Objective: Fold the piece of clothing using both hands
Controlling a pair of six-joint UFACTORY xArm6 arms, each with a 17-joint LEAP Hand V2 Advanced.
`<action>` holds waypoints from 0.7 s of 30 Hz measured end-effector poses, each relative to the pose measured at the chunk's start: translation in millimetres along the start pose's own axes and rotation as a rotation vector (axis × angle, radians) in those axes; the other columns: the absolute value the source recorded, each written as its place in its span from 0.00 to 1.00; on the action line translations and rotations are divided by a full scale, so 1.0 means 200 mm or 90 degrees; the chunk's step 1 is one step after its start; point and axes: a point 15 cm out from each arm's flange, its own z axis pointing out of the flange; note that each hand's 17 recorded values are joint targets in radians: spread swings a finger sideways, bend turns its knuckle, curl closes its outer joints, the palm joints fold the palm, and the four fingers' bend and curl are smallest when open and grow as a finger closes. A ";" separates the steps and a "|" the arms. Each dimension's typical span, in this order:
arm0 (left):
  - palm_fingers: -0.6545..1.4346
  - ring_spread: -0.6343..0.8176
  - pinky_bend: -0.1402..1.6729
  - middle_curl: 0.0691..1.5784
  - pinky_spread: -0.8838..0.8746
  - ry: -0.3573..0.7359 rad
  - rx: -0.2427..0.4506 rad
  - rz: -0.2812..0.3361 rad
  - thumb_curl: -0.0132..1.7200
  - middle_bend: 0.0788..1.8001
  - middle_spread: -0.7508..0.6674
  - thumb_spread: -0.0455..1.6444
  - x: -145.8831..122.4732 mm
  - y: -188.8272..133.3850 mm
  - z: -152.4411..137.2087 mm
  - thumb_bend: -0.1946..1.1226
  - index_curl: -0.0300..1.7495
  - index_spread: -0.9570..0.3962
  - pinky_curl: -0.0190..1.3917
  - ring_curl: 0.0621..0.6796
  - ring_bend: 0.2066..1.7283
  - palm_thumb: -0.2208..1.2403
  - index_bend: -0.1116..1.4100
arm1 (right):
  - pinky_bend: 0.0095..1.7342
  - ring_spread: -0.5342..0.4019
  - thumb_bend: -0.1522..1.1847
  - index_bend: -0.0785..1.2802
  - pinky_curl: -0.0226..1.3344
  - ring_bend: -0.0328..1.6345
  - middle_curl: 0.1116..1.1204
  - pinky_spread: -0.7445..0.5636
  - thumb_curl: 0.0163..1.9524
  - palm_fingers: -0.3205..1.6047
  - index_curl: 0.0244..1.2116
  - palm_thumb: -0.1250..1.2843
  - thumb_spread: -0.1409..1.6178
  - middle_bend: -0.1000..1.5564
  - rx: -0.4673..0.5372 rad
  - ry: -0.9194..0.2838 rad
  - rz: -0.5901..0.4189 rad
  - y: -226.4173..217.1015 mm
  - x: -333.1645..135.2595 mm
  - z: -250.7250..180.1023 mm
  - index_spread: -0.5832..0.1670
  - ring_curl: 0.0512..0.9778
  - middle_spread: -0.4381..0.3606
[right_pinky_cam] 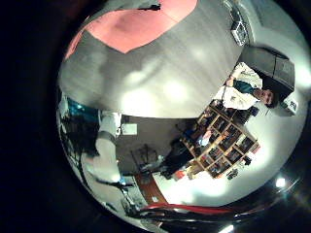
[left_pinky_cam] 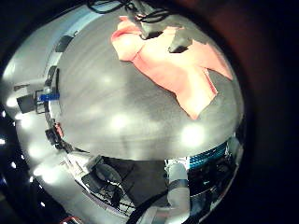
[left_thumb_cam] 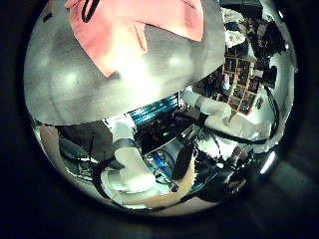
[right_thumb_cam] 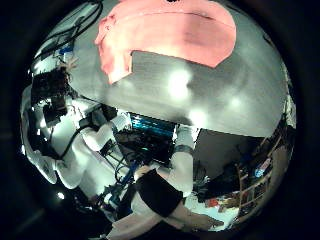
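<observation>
The piece of clothing [left_pinky_cam: 173, 61] lies spread flat on the table [left_pinky_cam: 121, 107], with a sleeve sticking out to one side. It also shows on the table in the left thumb side view [left_thumb_cam: 130, 30] and in both right palm views [right_pinky_cam: 136, 24] [right_thumb_cam: 165, 35]. It is seen from a distance in every view, so both palms are well above it. Dark parts of my left hand [left_pinky_cam: 138, 9] show at the edge, over the cloth's far side. Nothing of my right hand shows clearly. Neither hand can be seen holding the cloth.
A wide bare stretch of table [right_thumb_cam: 200, 90] lies between the garment and the table's edge. Beyond that edge stand shelves with clutter [right_pinky_cam: 219, 136] and equipment racks [left_thumb_cam: 159, 115].
</observation>
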 end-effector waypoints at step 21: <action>0.32 0.77 0.32 0.18 0.78 -0.027 -0.017 0.025 0.18 0.07 0.77 0.61 -0.05 -0.24 0.15 0.13 0.17 0.70 0.25 0.24 0.29 0.19 0.16 | 0.27 0.74 0.10 0.17 0.20 0.25 0.23 0.80 0.12 0.21 0.20 0.25 0.77 0.19 0.003 -0.036 0.033 0.03 0.15 0.06 0.28 0.20 0.58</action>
